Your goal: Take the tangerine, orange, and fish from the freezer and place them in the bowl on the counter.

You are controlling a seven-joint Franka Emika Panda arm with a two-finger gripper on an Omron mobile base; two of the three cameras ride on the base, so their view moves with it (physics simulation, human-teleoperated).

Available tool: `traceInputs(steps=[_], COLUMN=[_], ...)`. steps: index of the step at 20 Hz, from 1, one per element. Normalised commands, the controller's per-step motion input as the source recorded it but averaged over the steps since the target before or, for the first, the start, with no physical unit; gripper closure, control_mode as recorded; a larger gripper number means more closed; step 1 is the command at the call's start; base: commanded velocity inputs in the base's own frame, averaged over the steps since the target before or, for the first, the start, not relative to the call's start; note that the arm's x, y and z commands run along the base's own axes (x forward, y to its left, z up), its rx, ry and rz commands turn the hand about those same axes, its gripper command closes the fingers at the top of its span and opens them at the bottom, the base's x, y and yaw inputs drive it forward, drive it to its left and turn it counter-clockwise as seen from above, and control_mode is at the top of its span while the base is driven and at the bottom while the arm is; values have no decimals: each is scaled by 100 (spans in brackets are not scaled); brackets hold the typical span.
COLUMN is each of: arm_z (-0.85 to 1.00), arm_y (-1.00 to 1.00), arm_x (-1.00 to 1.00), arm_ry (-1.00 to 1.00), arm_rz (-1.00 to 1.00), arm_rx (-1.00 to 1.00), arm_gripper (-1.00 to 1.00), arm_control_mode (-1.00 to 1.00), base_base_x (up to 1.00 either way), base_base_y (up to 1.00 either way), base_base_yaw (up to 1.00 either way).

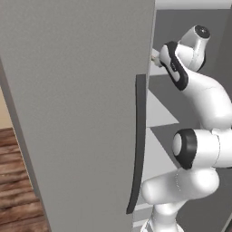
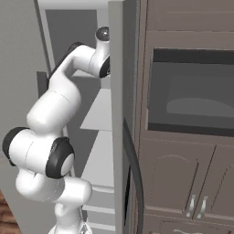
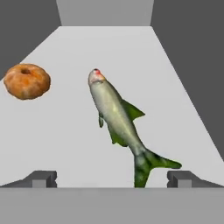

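I read no lettering or brand anywhere, neither on the appliance nor on the cabinetry beside it.

In the hand view my gripper [image 3: 112, 179] has its jaws spread as wide as they go, the two dark fingertips [image 3: 41, 178] far apart at the bottom, and they hold nothing. The fish [image 3: 117, 118] lies between them on a white shelf [image 3: 166, 87]: its forked green tail sits nearest me, just short of the right tip, though I cannot tell whether it touches. Its silvery body runs away from me, with the red-tipped snout at the far end. Well off to the left on the same shelf sits a round orange fruit [image 3: 27, 81] with a dimple on top (tangerine or orange, I cannot tell which).

From the left base view my arm [image 1: 199, 99] reaches up into the freezer [image 1: 77, 90], past its open grey door and the long dark handle [image 1: 138, 145]. The right base view shows the same reach over white shelves, with brown cabinets [image 2: 183, 183] and a dark built-in oven [image 2: 192, 91] to the right.
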Motion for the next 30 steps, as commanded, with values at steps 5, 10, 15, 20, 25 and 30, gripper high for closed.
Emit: traceInputs(steps=[5,10,15,20,25,30], arm_z=[-17,-26,-5,0,-4,-16], arm_y=[-3,-3,-10,-11,-4,-1], arm_x=[46,39,28,8,21,43], arm_ry=[7,1,-2,-5,-3,0], arm_rz=[4,7,6,5,6,7], arm_rx=[0,0,0,0,0,0], arm_gripper=[-100,-100,-100,-100,-100,-100], arm_control_mode=[-100,-100,-100,-100,-100,-100], base_base_x=[0,0,0,0,0,0], base_base_y=[0,0,0,0,0,0], base_base_yaw=[0,0,0,0,0,0])
